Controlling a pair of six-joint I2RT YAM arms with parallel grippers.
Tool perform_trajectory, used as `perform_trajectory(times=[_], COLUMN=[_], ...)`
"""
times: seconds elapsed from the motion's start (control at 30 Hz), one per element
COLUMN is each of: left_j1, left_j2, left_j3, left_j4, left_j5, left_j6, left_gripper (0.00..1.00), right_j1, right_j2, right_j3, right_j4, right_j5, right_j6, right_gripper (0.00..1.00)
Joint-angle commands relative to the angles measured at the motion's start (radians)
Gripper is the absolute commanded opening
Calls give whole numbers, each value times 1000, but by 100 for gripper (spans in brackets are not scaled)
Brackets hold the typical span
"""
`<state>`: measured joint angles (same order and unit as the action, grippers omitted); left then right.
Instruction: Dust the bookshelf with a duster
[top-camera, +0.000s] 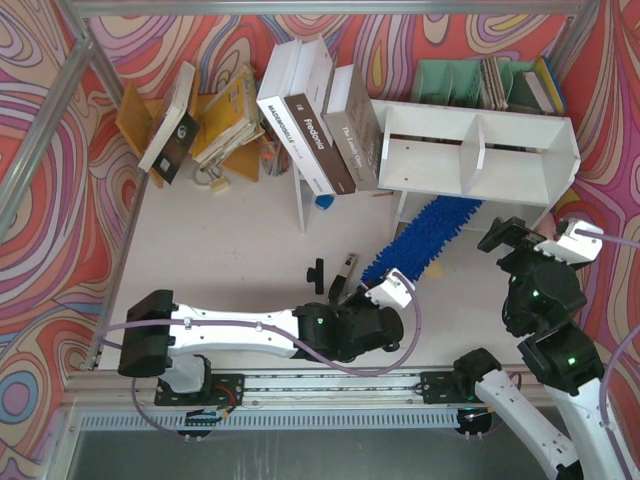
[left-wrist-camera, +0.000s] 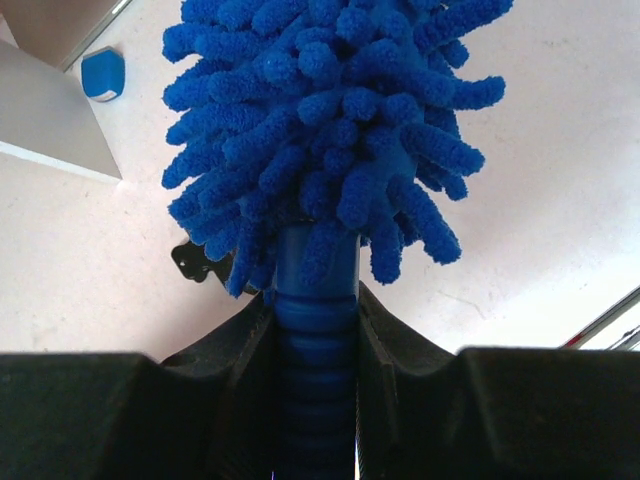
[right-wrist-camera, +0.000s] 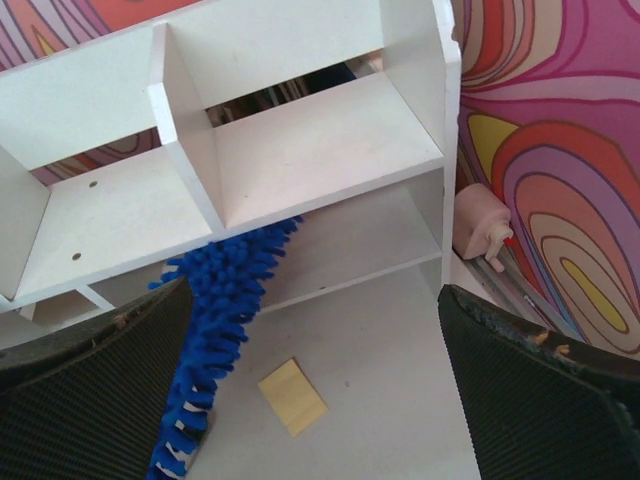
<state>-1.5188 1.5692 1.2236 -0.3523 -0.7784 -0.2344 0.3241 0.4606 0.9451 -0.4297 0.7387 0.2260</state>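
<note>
— Where is the duster (top-camera: 425, 235) (left-wrist-camera: 320, 120)?

— Above the surface, held slantwise. Its slim blue handle is toward the middle of the near edge, and the fluffy head runs up toward the far right corner. The far tip reaches in under the floor of the cubbies of the bookshelf (top-camera: 480, 150) (right-wrist-camera: 300, 140), at its lower level, below the central divider.

— And what has hold of it?

— The left pincer (top-camera: 385, 295) (left-wrist-camera: 316, 325). Its jaws are closed tight on the ribbed handle, right where the blue fluff begins. The head points away from it toward the shelf.

— The other arm?

— The right pincer (top-camera: 540, 240) (right-wrist-camera: 315, 400) hangs in front of the bookshelf's right end with its jaws spread wide, nothing between them. The duster passes to its left, clear of both fingers.

— Anything else around?

— A small pale wooden tile (right-wrist-camera: 292, 396) lies on the surface just right of the duster, in front of the shelf. A small black tool (top-camera: 316, 272) sits left of the left pincer. Further back, books (top-camera: 315, 140) lean against a thin white board (top-camera: 298, 195), with a little blue object (top-camera: 325, 203) (left-wrist-camera: 102, 73) at its foot. A green rack (top-camera: 450, 80) stands behind the bookshelf at the far edge.
</note>
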Motion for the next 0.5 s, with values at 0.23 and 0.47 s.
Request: perform_trajectory(times=[0.23,0.47], left_j1=[-13,-36], left_j2=[99,161], left_j3=[166,249], left_j4=[-130,-328], left_j5=[-230,-336], left_j6=[-355,-543], left_gripper=[0,0], right_j1=[-1,0], right_j2=[-55,-28], right_j3=[-99,-140], right_j4=[-8,-26], right_j5=[-4,-67], right_j6=[166,227], right_gripper=[98,98])
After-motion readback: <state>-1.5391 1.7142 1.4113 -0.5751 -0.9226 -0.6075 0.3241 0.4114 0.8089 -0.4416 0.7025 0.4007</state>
